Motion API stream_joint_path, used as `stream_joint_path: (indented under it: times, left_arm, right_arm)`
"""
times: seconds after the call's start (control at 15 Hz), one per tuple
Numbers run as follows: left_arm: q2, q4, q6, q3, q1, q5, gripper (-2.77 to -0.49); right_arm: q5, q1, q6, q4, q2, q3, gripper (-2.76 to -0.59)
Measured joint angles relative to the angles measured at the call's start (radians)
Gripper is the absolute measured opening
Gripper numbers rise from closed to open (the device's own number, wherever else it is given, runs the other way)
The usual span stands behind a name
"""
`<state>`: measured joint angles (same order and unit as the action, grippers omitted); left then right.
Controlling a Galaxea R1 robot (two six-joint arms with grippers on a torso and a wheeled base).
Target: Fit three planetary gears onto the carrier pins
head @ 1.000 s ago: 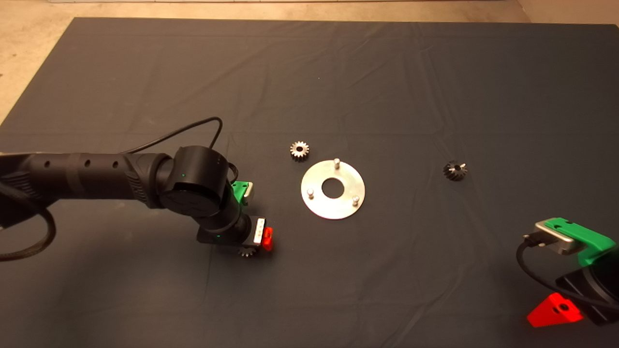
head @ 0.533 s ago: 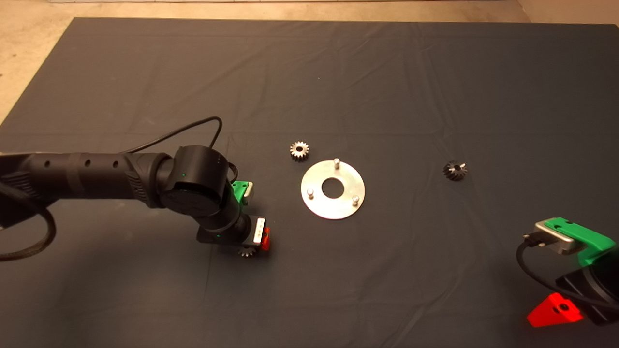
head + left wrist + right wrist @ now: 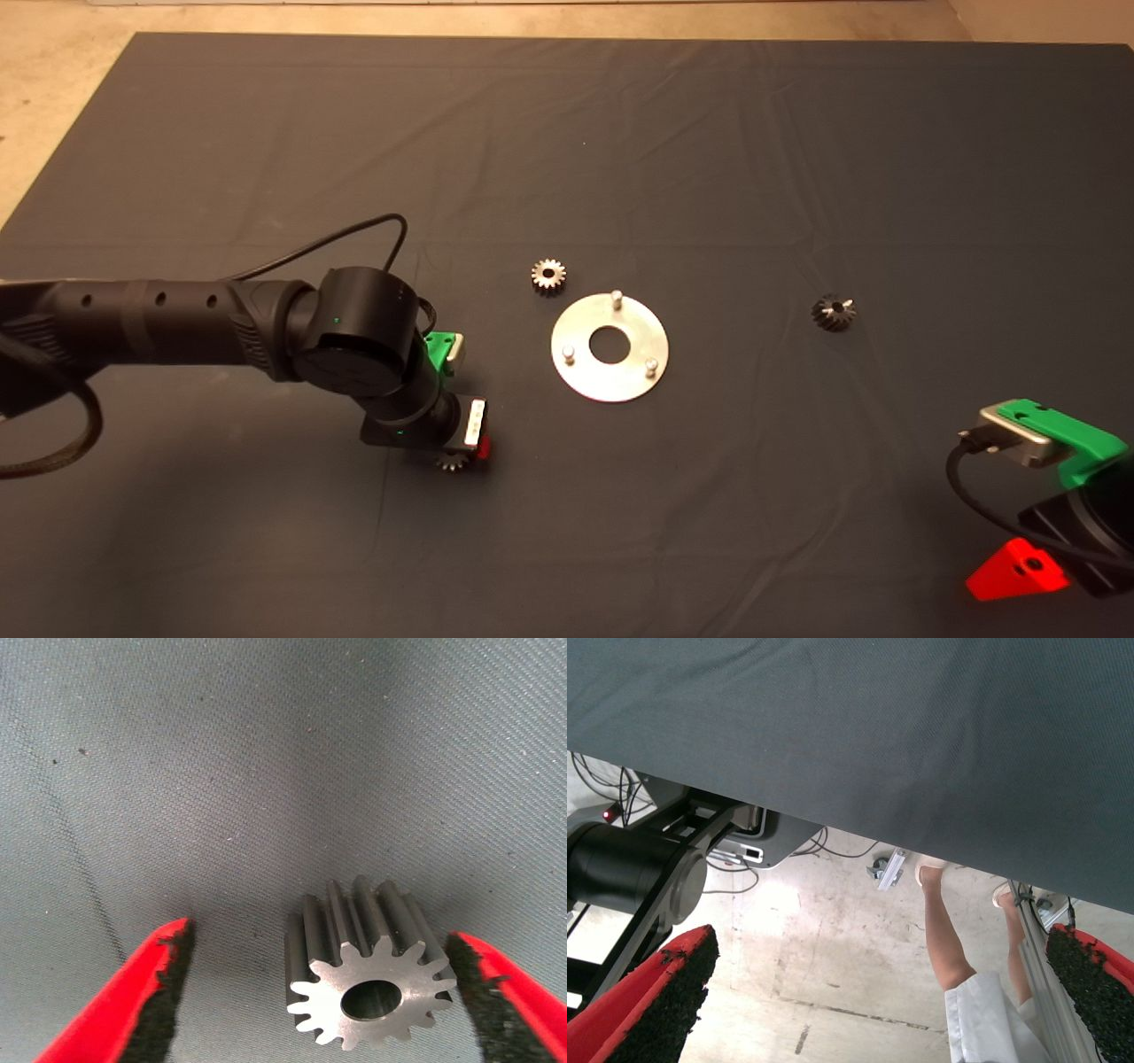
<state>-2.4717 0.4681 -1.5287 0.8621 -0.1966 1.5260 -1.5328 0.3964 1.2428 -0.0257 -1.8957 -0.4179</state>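
- Left gripper [image 3: 461, 456] is down at the mat [image 3: 620, 133], left of and nearer than the disc [image 3: 609, 347], its arm coming in from the left edge.
- Its fingers are spread, one on each side of a gear [image 3: 368, 979]; in the left wrist view one black pad [image 3: 469, 992] is just touching or almost touching the gear's teeth, while the other finger [image 3: 133, 992] stands clearly apart from it, with bare mat between.
- That gear lies on the mat with its centre hole facing the wrist camera; in the head view only its toothed edge [image 3: 452, 462] shows from under the gripper.
- A second gear [image 3: 549, 276] lies flat on the mat just beyond the disc's far-left edge, near it but not touching.
- A third gear [image 3: 834, 313] lies flat on the mat, well to the right of the disc.
- The disc lies flat near the middle of the mat with its three pins all bare: one at the far edge [image 3: 617, 298], one at the left [image 3: 568, 355], one at the near right [image 3: 651, 365].
- Right gripper [image 3: 1019, 567] waits at the near right edge, well apart from all the parts, its fingers wide apart.
- The right wrist view shows the mat's edge, the floor past it, part of a black machine base with cables, and a person's legs [image 3: 948, 939] and shoes.
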Motion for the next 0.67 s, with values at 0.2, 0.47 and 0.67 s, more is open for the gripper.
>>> stream_joint_path:
  times: [0.2,0.47,0.67]
  left_arm:
    - [0.0,0.0,-0.001,-0.007,0.0,0.0,-1.41]
    - [0.0,0.0,-0.003,-0.018,0.0,0.0,-1.46]
    - [-0.006,0.0,-0.003,-0.02,0.0,-0.001,-1.47]
  right_arm:
    - [0.0,0.0,-0.005,0.0,-0.002,0.0,-0.61]
    - [0.0,0.0,-0.005,-0.001,-0.002,0.0,-0.61]
    - [0.0,0.0,-0.008,-0.003,-0.002,0.0,-0.61]
